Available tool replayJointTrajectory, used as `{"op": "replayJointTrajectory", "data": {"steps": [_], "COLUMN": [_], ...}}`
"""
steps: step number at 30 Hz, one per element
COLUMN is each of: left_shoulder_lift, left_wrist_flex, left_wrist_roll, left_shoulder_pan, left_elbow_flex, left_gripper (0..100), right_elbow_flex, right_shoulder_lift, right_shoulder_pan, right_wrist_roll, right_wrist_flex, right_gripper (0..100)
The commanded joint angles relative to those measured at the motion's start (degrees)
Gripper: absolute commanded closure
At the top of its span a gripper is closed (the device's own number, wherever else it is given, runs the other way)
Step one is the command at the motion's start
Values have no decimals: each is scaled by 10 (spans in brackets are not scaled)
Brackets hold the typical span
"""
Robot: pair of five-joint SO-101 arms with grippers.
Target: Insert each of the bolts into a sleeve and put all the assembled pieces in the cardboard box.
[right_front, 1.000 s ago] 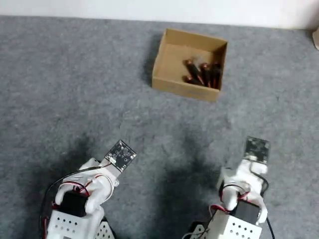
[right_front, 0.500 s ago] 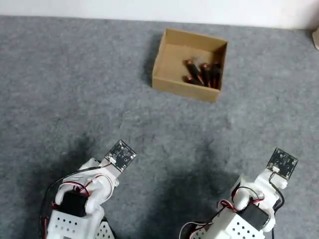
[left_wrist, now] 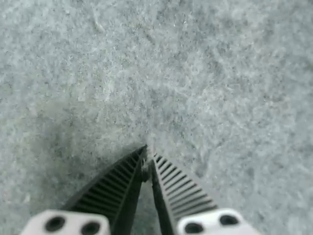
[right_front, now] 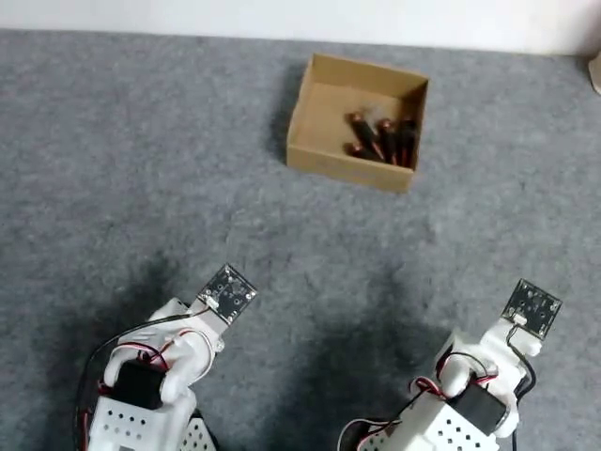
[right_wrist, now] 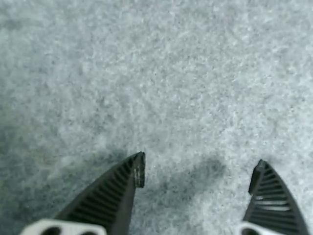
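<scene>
Both empty: left end effector (left_wrist: 149, 154) closed, right end effector (right_wrist: 199, 161) spread wide. Risk: a jostled box (right_front: 338, 167) could work bolts (right_front: 380, 139) loose.

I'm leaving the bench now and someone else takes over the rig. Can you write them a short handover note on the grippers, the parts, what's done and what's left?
Left gripper: shut, holding nothing, over the bare grey carpet-like table cover.
Right gripper: open, empty, also over bare cover.
Parts: the dark and copper-coloured assembled bolt-and-sleeve pieces lie in a cluster inside the open brown cardboard box at the far side of the table.
Done: those pieces are assembled and boxed.
Left: probably nothing to pick up. The pieces overlap, so I cannot count them; check the number.
</scene>
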State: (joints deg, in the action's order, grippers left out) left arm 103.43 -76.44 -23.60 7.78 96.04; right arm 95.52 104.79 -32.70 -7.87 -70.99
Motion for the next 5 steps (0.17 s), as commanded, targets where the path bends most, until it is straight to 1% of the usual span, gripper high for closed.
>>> {"op": "replayJointTrajectory", "data": {"steps": [1, 5], "left_shoulder_lift": [5, 5], "left_wrist_flex": [-4, -4], "left_wrist_roll": [-3, -3], "left_shoulder_pan": [-7, -7], "left_elbow_flex": [12, 12], "left_gripper": [993, 993], "right_elbow_flex": [65, 65], "right_shoulder_lift": [3, 3], "right_shoulder_pan": [-6, -6], "right_wrist_roll": [3, 3], "right_wrist_flex": [-4, -4], "right_gripper": [689, 689]}}
